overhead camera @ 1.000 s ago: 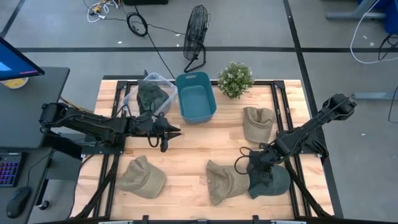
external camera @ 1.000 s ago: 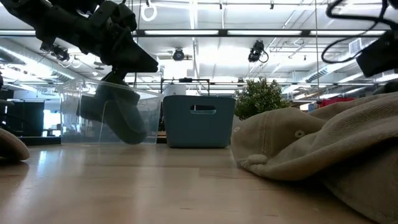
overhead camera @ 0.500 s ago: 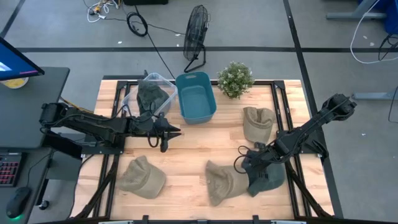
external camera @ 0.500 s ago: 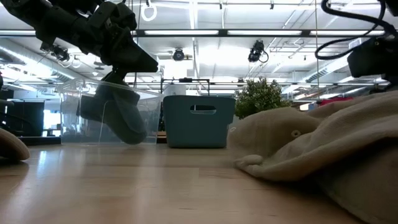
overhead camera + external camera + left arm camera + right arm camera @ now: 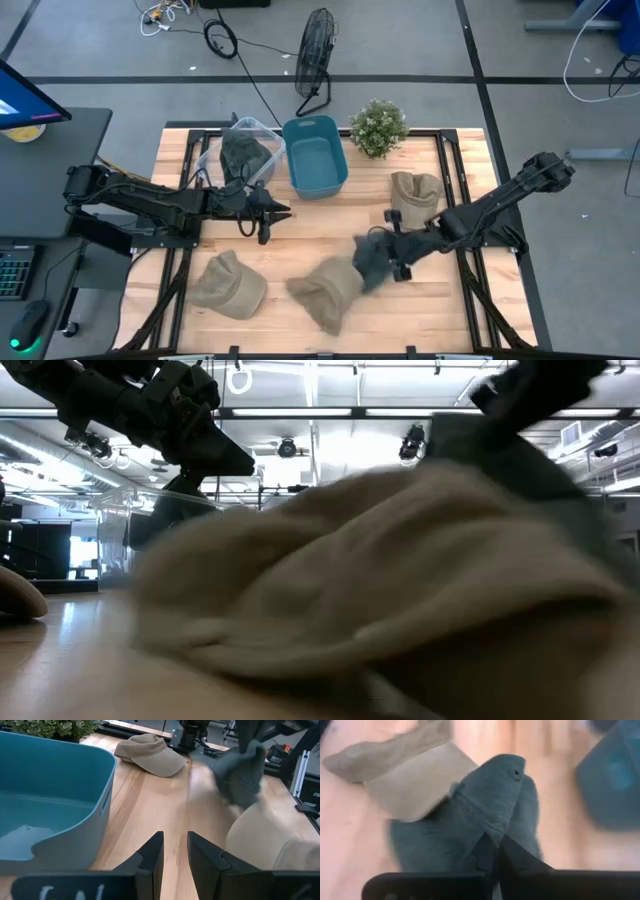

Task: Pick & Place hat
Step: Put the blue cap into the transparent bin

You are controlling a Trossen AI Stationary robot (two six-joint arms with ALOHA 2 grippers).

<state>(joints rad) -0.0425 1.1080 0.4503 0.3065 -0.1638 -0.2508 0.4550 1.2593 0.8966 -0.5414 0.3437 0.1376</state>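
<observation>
Moved since previous frame: grey-green cap (image 5: 372, 261), carried from the table's right front toward centre; tan cap (image 5: 326, 287) beside it shoved leftward.
Right gripper (image 5: 392, 262): fingers pinched tight on the grey-green cap's fabric, cap hanging against the tan cap.
Left gripper (image 5: 280, 211): unmoved, above the table (image 5: 300, 225) near the teal bin (image 5: 315, 157); fingers (image 5: 151, 854) narrowly parted, holding nothing.
Also present: second tan cap (image 5: 414, 197) at right rear; third tan cap (image 5: 228, 284) at left front; clear tub (image 5: 241, 154) containing a dark hat.
</observation>
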